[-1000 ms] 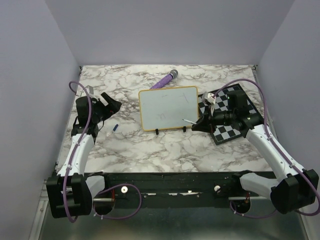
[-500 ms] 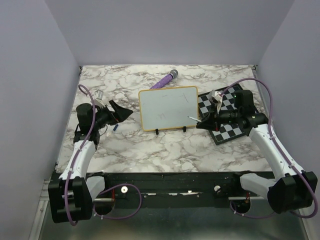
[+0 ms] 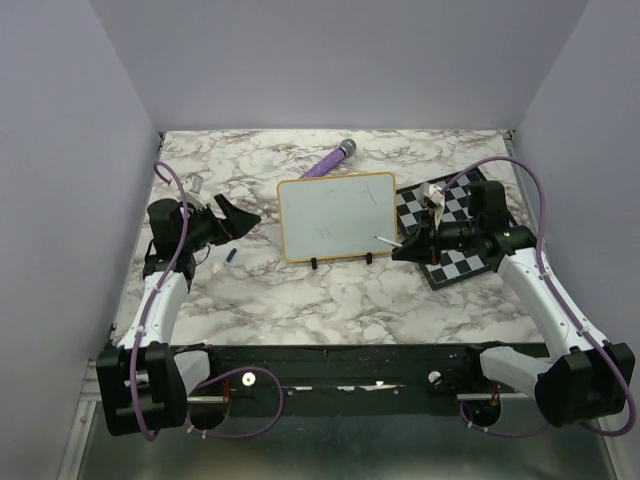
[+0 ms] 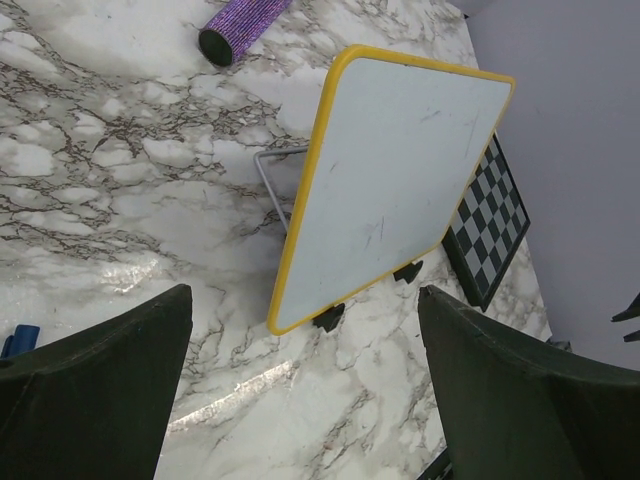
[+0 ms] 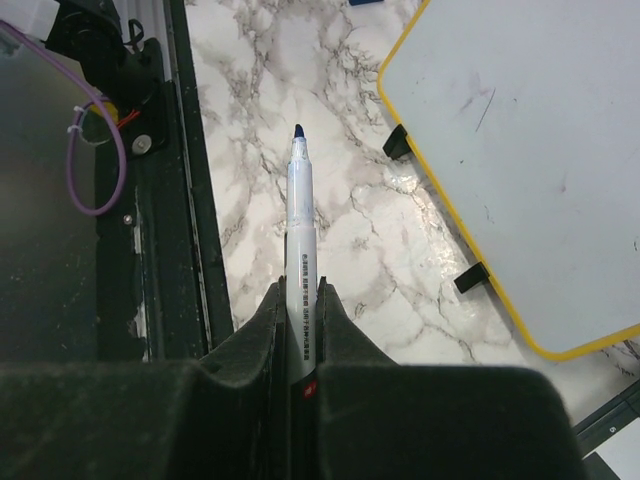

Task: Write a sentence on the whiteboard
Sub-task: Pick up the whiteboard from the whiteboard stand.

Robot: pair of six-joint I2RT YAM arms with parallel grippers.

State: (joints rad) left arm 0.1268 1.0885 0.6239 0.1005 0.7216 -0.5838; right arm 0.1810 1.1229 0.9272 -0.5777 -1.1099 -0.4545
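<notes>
— How many grippers are working, and what are they doing?

— Two. The left gripper [image 3: 240, 217] has its black jaws spread wide with nothing between them. The right gripper [image 3: 404, 246] is clamped on one marker [image 5: 300, 225], a slim pale barrel with a blue tip, sticking straight out ahead of its jaws.

— And the whiteboard?

— There is one whiteboard [image 3: 340, 205], a smooth white rectangle with a yellow frame and rounded corners. It leans back on a thin wire stand [image 4: 268, 172] and rests on two small black feet [image 3: 316, 264]. It sits between the two sets of jaws, straight ahead of the open left pair and well apart from them. The marker tip is near the board's lower right corner, over the table and off the white surface.

— Anything written?

— As for the sentence [image 3: 322, 231], I see only a few faint thin strokes. I can't read them.

— What else is on the table?

— The table [image 3: 300, 295] has a glossy grey-veined marble pattern. One flat black-and-white chessboard [image 3: 462, 265] lies under the right gripper. One glittery purple cylinder [image 3: 328, 160] with a dark end lies beyond the whiteboard, far from both jaws. One small blue piece [image 3: 229, 255] lies on the marble just below the left jaws.
</notes>
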